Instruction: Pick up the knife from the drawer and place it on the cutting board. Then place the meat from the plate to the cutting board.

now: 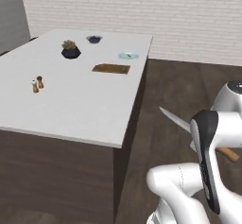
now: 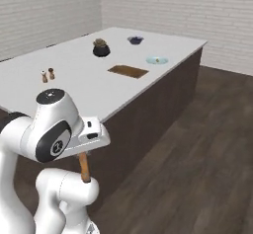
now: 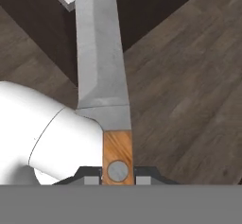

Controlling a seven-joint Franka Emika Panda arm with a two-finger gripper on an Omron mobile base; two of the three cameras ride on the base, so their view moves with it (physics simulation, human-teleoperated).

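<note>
Counter [image 1: 71, 100]: white top, dark wood sides, stood across the floor from the arm.
Cutting board [image 1: 111, 68]: lay flat on the counter, near its far edge, bare.
Knife [image 3: 101, 67]: held above the floor (blade pointing toward the counter).
Gripper [image 3: 117, 176]: jaws nearly closed, clamped on the knife's wooden handle.
Plate [image 1: 128, 56]: just beyond the board.

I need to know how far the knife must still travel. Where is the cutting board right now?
The cutting board lies on the white counter near its far right edge, beside the pale plate.
</note>
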